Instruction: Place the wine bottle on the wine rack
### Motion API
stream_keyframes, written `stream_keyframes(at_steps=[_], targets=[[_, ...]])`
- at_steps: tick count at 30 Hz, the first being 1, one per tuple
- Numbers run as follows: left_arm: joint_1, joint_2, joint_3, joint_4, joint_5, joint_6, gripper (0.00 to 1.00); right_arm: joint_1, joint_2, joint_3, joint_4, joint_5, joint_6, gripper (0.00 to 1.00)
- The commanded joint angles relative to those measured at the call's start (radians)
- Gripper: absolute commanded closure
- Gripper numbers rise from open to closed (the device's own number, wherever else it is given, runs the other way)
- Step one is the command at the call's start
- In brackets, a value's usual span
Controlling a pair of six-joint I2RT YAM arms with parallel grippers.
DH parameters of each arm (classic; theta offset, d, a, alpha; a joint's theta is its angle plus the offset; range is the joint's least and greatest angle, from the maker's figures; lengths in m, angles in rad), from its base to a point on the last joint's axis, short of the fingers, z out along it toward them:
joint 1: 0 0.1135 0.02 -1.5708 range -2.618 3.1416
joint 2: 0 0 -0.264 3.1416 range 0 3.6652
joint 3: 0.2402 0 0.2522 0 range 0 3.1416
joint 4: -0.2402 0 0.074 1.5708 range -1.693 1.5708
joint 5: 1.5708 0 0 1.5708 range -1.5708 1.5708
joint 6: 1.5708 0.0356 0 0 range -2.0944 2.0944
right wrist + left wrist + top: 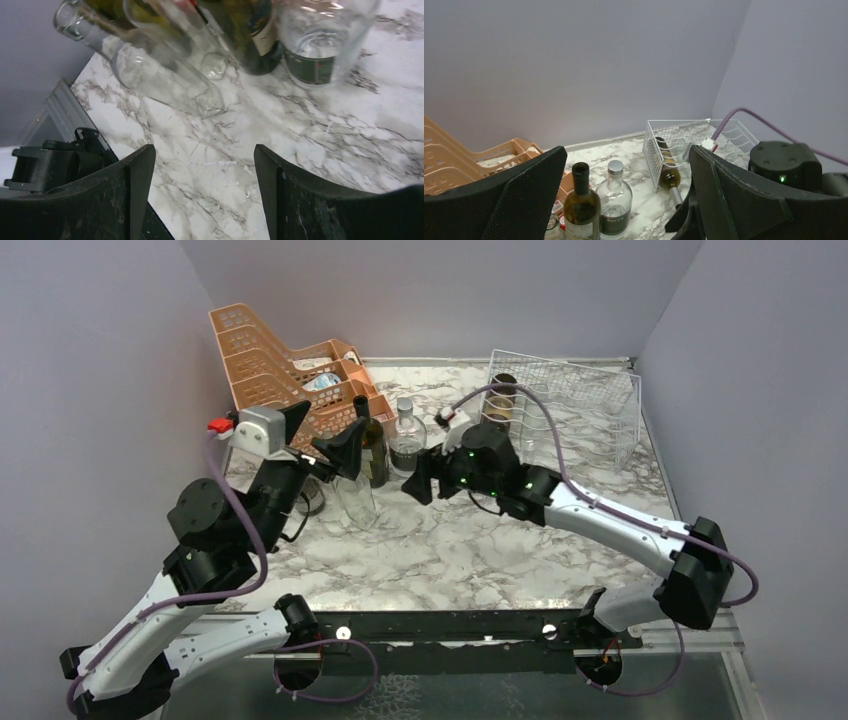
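Observation:
A dark green wine bottle (373,447) stands upright on the marble table, open-necked, beside a clear bottle with a silver cap (406,436). Both show in the left wrist view, the wine bottle (581,205) left of the clear one (615,202). The white wire wine rack (580,410) stands at the back right and holds two bottles (503,400) lying in cradles. My left gripper (325,432) is open and empty, just left of the wine bottle's neck. My right gripper (421,478) is open and empty, low over the table right of the bottles.
Orange perforated trays (285,365) are stacked at the back left. A clear empty bottle (356,495) stands in front of the wine bottle; it also shows in the right wrist view (150,65). Grey walls close in three sides.

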Motion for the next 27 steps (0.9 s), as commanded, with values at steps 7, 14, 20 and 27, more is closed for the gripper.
stream_keyframes(at_steps=[7,14,20,27], targets=[[-0.006,-0.065,0.014,-0.001,-0.107,0.029,0.01,0.204,0.222,0.254,0.086,0.203,-0.062,0.26],[-0.006,-0.08,0.005,0.005,-0.158,0.03,0.01,0.23,0.34,0.355,0.107,0.211,-0.069,0.27],[-0.006,-0.087,-0.008,0.003,-0.181,0.027,0.01,0.246,0.407,0.43,0.117,0.234,-0.095,0.34],[-0.005,-0.089,-0.013,0.001,-0.19,0.024,0.01,0.252,0.458,0.472,0.16,0.254,-0.166,0.43]])
